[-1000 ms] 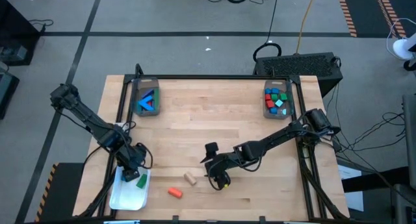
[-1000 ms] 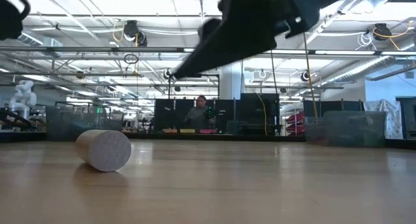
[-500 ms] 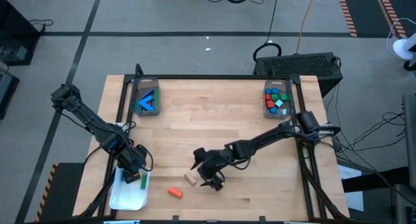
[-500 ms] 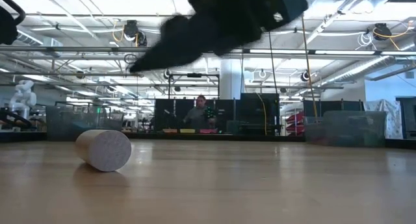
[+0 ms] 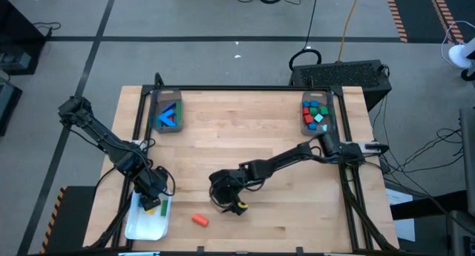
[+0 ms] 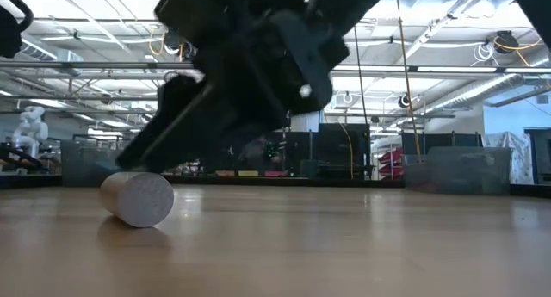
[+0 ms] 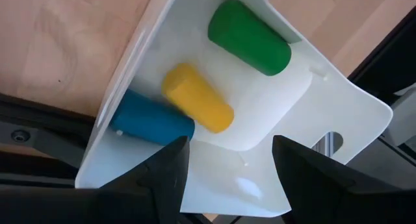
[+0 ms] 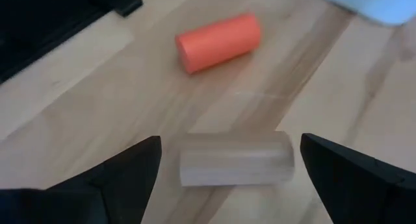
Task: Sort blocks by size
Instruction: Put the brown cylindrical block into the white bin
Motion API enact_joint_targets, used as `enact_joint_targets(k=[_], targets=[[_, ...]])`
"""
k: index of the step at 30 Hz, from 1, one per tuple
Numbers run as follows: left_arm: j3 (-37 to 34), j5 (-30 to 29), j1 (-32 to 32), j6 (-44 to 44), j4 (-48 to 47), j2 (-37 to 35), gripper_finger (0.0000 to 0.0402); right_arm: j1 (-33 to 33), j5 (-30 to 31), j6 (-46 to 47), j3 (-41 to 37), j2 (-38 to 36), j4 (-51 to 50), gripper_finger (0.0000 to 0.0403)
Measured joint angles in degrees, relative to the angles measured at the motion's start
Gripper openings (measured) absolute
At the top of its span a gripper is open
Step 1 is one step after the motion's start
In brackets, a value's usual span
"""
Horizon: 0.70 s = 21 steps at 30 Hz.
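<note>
Fingers (image 8: 123, 172) of both arms stand open; right gripper (image 5: 223, 202) hides tan cylinder (image 8: 235, 159) from above

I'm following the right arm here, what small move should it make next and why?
Probably lower the right claw straight down and close on the tan cylinder. Its fingers stand open on either side of that block, which lies on the table beside the orange cylinder, not yet gripped.
</note>
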Motion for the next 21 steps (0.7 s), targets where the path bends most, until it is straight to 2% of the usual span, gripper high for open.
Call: enact_joint_targets(k=[7,11,16,21], targets=[[0.0,-0.5,0.0,1.1,0.6,0.0,0.0224,-0.1,-1.3,0.0,1.0,3.2,1.2,0.0350],[0.0,-3.4,0.0,5.1,5.0,0.0,0.0224,-0.2,-1.1,0.0,1.0,3.3,1.2,0.0325],[1.9,-7.0,0.0,8.1,6.6,-0.1,0.0224,-0.2,-1.1,0.2,1.0,3.2,1.1,0.0271],[3.9,-9.0,0.0,9.7,6.6,-0.1,0.0224,-0.2,-1.2,0.5,1.0,3.2,1.1,0.0267]])
